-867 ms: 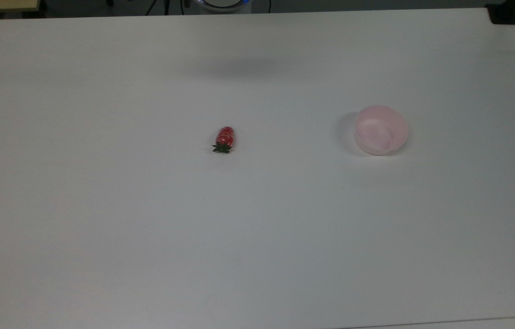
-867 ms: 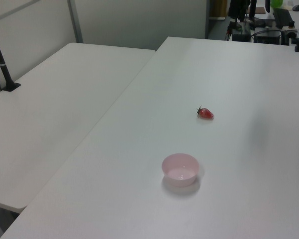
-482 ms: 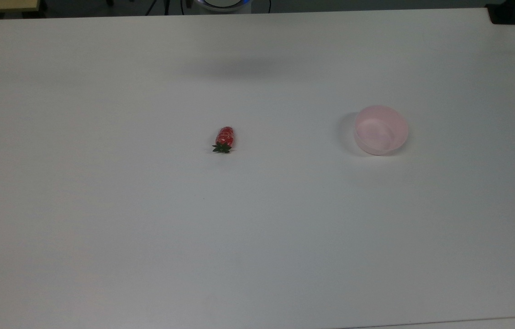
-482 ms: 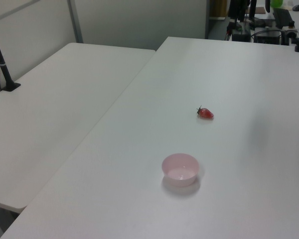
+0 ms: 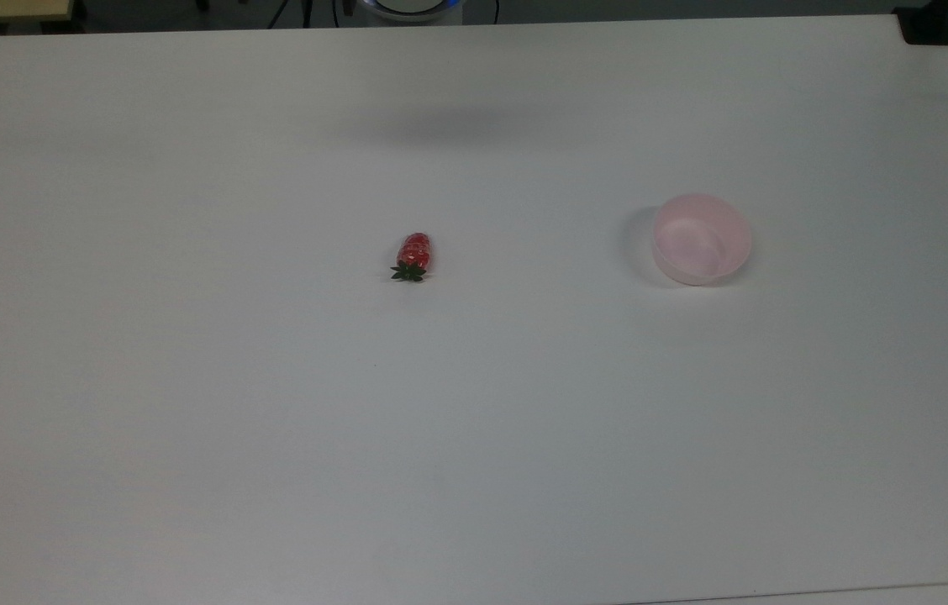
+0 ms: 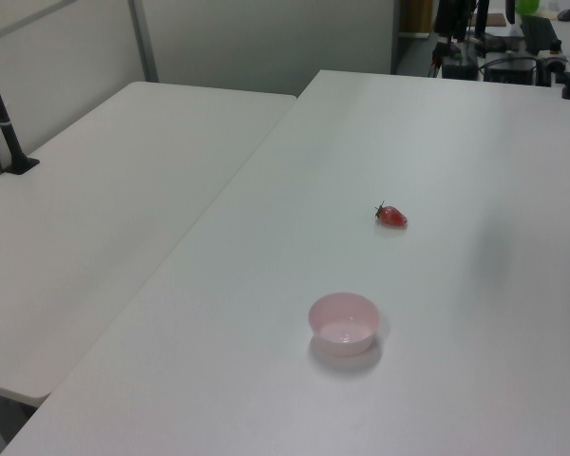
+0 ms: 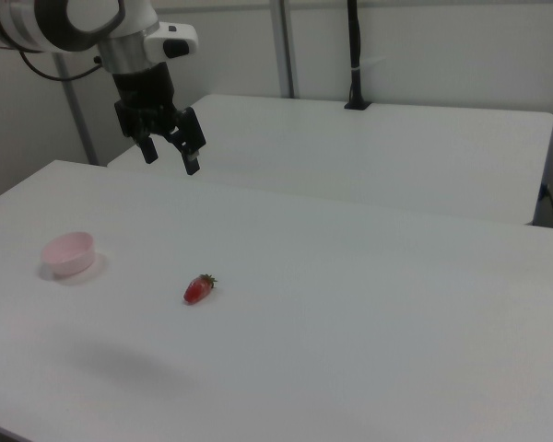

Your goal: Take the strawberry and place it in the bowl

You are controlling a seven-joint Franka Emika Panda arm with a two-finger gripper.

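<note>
We are seeing a plain white worktop (image 5: pixel 188 420), unpatterned, showing a soft grey shadow near the top view's upper middle. The strawberry (image 5: pixel 414 255) is showing glossy red with tiny pale speckles, and its spiky leaf cap is showing dark green. The bowl (image 5: pixel 701 239) is showing a pale, translucent pink, with no pattern on its smooth sides. In the right view, we are seeing the gripper (image 7: pixel 171 158) showing black fingers beneath a white and light grey arm (image 7: pixel 92 23). A black post (image 7: pixel 355 55) is standing against an off-white wall.
</note>
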